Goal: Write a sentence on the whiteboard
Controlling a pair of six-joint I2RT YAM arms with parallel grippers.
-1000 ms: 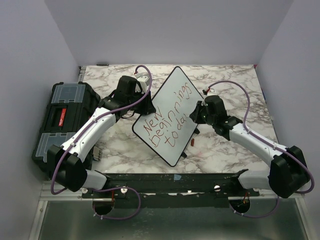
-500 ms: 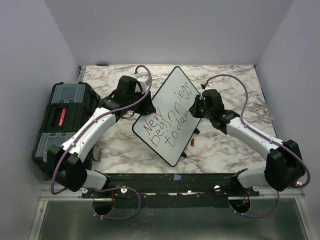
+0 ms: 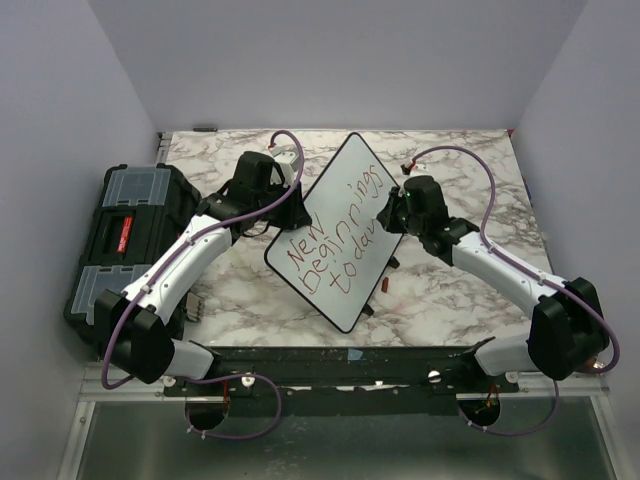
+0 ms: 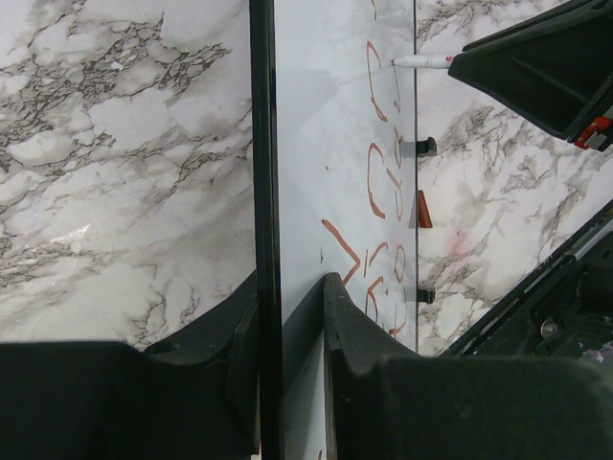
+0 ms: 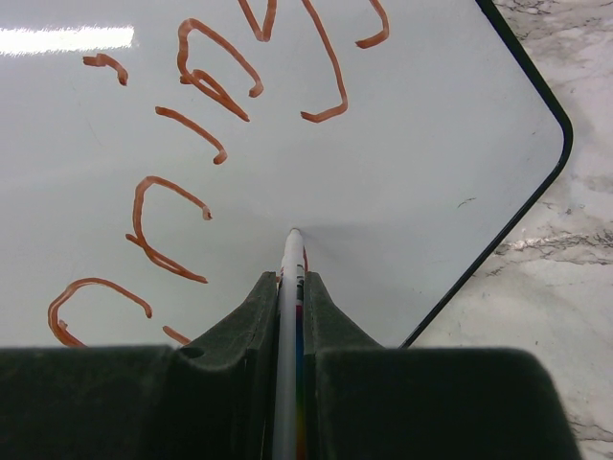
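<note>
Left wrist: whiteboard (image 4: 316, 144), judged stiff and light, is clamped by its frame between left fingers (image 4: 354, 335); marker (image 5: 290, 268) is pinched between right fingers (image 5: 326, 326)

1. A black toolbox (image 3: 125, 240) is sitting at the left side of the marbled tabletop (image 3: 470, 170), with its clear-lidded compartments facing up and a red label showing in the middle.
2. A small red cap-like piece (image 3: 384, 284) is lying on the marble, right of centre, toward the near side.
3. A scrap of blue tape (image 3: 353, 354) is sticking to the black rail (image 3: 300, 357) along the near edge.
4. Pale lavender walls (image 3: 330, 60) are closing in the back and both sides.
</note>
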